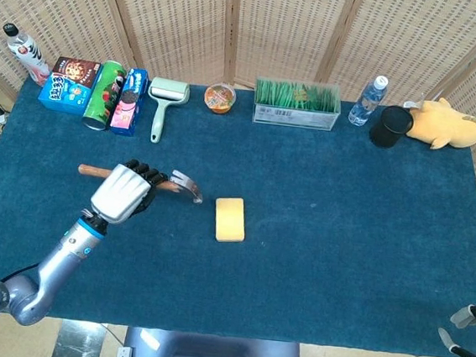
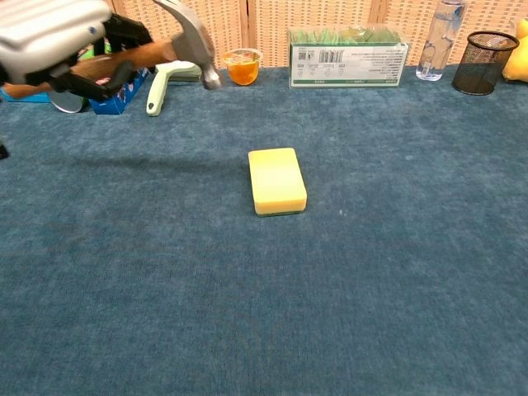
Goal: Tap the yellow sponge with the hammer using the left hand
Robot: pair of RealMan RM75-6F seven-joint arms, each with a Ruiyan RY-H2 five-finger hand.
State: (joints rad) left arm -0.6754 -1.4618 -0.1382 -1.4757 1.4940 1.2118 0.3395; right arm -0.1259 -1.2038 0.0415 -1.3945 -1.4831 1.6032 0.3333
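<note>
The yellow sponge (image 1: 229, 219) (image 2: 276, 181) lies flat on the blue cloth near the table's middle. My left hand (image 1: 124, 192) (image 2: 58, 37) grips the wooden handle of the hammer (image 1: 178, 185) (image 2: 183, 40) and holds it in the air, left of the sponge. The metal head points toward the sponge and hangs short of its left edge, well above the cloth. Only the fingertips of my right hand (image 1: 470, 329) show at the bottom right corner of the head view, spread and off the table.
Along the back edge stand a bottle (image 1: 26, 53), snack boxes (image 1: 66, 84), a green can (image 1: 103, 95), a lint roller (image 1: 163, 104), an orange cup (image 1: 220, 97), a green box (image 1: 296, 104), a water bottle (image 1: 367, 100), a black mesh cup (image 1: 390, 126) and a yellow plush (image 1: 442, 123).
</note>
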